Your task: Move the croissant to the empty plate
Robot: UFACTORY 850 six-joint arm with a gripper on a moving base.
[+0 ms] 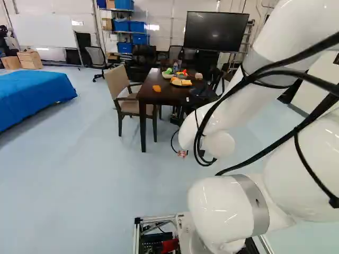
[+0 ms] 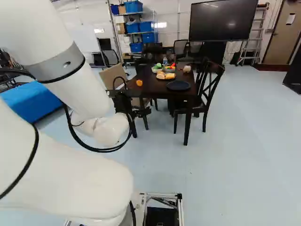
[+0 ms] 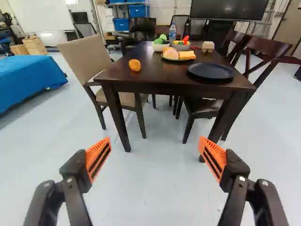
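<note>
My jaws stand wide open with nothing between them, the orange pads (image 3: 95, 154) well apart, and they point across the floor (image 3: 150, 188) at the surface (image 3: 160, 75) ahead. What I take to be the croissant (image 3: 135, 65) lies by itself on that surface, close to its near left corner. The empty plate (image 3: 211, 71), dark and round, sits close to the near edge on the right; a second plate (image 3: 176, 60), loaded with food, is farther back between the two, so I must not confuse them. I judge that the task is at its start and that the step in hand is the approach: I am well short of the croissant, and my base probably has to roll forward before the arm can reach. I should come in square to the near edge, with the jaws kept above the tabletop, because going in too low could drive them into the edge or a leg. The tan chair (image 3: 77, 56) at the left stands close to that corner, so I want to swing in clear of its back and armrest. Once over the croissant, I should centre it, set the pads across its narrower width, lower gently and close only lightly; it may be soft, or light enough to roll off the nearby edge if one pad nudges it first.
</note>
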